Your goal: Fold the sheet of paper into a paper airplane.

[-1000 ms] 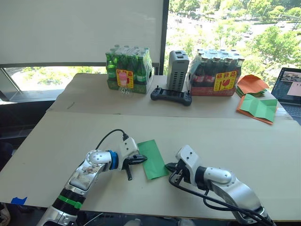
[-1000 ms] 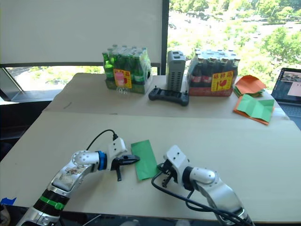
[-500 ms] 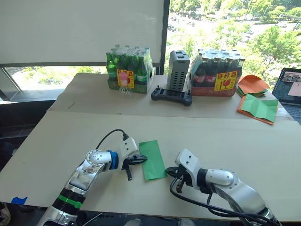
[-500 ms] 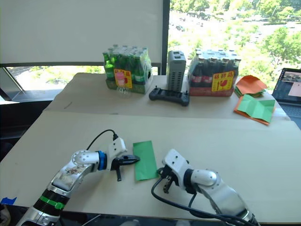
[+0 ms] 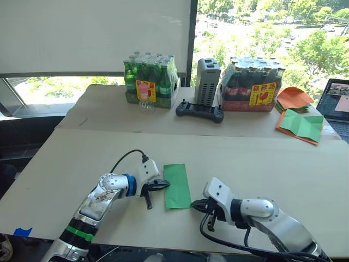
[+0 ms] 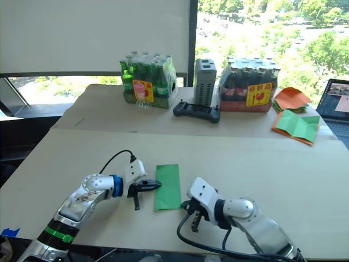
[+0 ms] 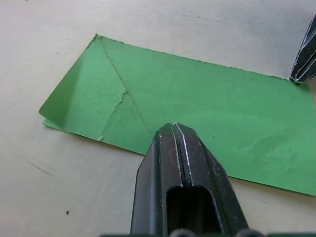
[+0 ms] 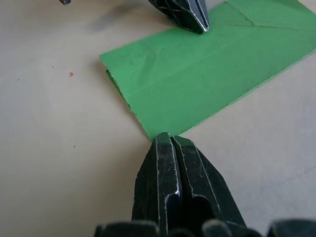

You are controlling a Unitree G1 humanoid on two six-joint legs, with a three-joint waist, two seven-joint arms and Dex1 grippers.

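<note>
Left end effector (image 7: 174, 127), pressed together, overlaps sheet of paper (image 5: 176, 185); right end effector (image 8: 167, 138) likewise.

Layout on worktop

Sheet of paper (image 5: 176, 185) lies flat on the near worktop (image 5: 272, 158), between the hands. Left hand (image 5: 165, 185) touches its left edge; right hand (image 5: 194, 204) sits at its near right corner. Bottle packs (image 5: 149, 81) stand far behind.

Beige table (image 5: 82, 158) w/ sunlit window (image 5: 256, 27) behind, white blind (image 5: 92, 33) at left.
</note>
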